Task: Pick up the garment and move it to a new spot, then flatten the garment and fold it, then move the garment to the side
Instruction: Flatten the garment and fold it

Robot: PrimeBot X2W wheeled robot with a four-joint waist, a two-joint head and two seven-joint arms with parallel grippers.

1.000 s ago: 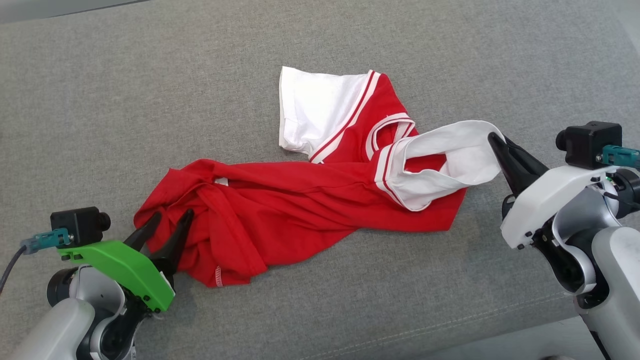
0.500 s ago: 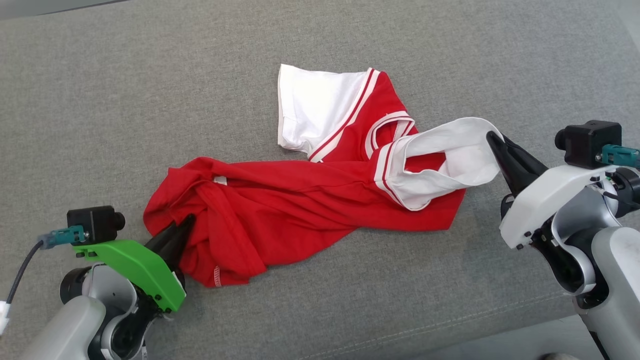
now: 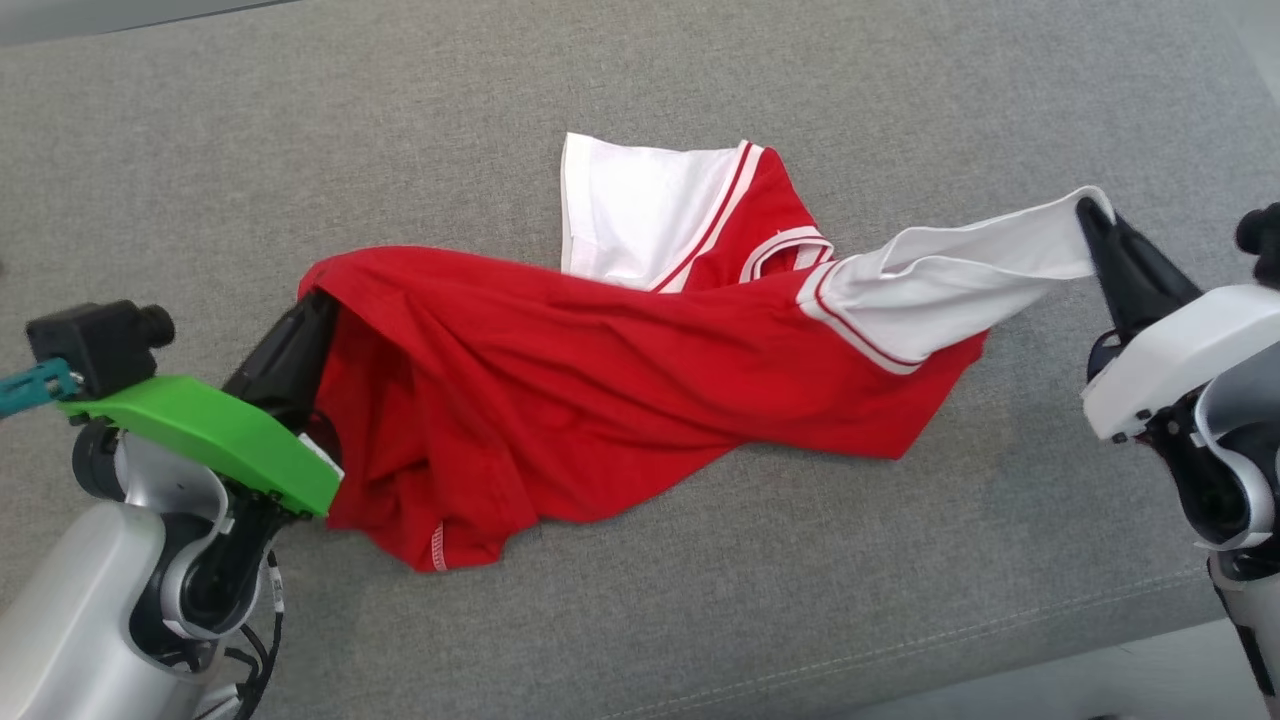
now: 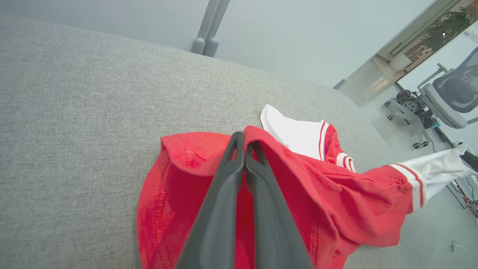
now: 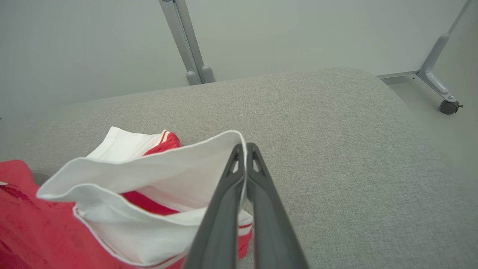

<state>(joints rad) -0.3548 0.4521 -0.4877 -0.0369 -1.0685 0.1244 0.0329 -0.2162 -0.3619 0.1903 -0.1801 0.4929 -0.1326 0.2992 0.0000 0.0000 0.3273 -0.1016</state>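
Nearest, the left gripper (image 3: 312, 305) has its jaws pinched shut on a red hem fold of the garment (image 3: 600, 390), and the right gripper (image 3: 1088, 212) has its jaws shut on a white sleeve cuff. The shirt stretches between them, its middle sagging onto the grey cushion (image 3: 200, 150). This looks like the pick-up step; next, both arms should rise together. Cloth hides the left fingertips in the head view, and how many layers are pinched is unclear.
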